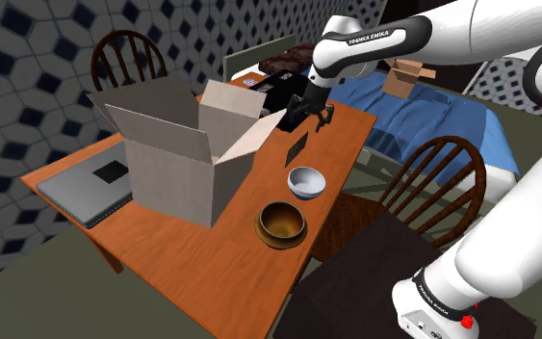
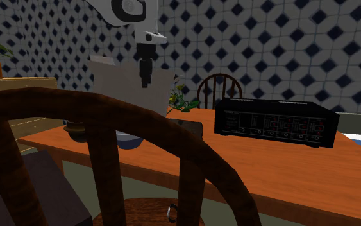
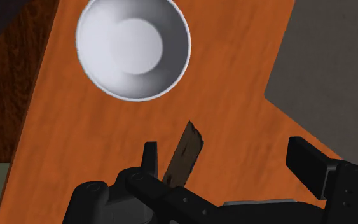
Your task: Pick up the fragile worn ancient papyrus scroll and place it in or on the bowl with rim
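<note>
The scroll (image 1: 297,146) is a thin dark brown worn strip standing tilted on the orange table (image 1: 230,252), between the black amplifier and the white bowl (image 1: 306,181). A brown bowl with a broad flat rim (image 1: 281,222) sits nearer the table's front edge. My black gripper (image 1: 314,113) hangs open above the scroll, with nothing held. In the wrist view the scroll (image 3: 185,156) lies below the gap of the gripper (image 3: 229,159), close to one finger (image 3: 149,154), and the white bowl (image 3: 133,48) is just beyond it. In the second exterior view the gripper (image 2: 145,80) points straight down.
A large open cardboard box (image 1: 187,154) stands mid-table, a grey laptop (image 1: 90,185) beside it. A black amplifier (image 2: 275,122) sits at the far end. Wooden chairs (image 1: 432,188) flank the table, one chair back (image 2: 108,147) crossing the second exterior view. A bed (image 1: 432,111) lies behind.
</note>
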You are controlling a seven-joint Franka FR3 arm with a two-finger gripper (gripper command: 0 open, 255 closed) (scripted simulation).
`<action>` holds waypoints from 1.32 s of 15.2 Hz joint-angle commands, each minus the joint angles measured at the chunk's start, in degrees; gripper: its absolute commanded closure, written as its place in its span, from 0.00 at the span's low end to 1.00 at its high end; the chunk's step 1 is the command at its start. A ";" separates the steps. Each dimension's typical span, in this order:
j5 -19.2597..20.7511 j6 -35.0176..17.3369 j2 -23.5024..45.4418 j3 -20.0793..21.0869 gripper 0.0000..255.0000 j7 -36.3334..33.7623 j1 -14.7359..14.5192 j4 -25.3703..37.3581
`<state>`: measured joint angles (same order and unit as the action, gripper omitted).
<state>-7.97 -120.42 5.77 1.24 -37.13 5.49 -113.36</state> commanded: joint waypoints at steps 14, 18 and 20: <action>-1.80 -2.18 19.38 -1.55 0.00 -7.93 0.25 12.60; -0.88 -5.09 14.41 -2.67 0.00 -10.71 0.18 12.47; -0.29 -5.09 16.60 -3.04 0.00 -14.19 -0.71 12.48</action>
<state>-8.49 -129.90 20.57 -2.20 -49.79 5.63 -99.43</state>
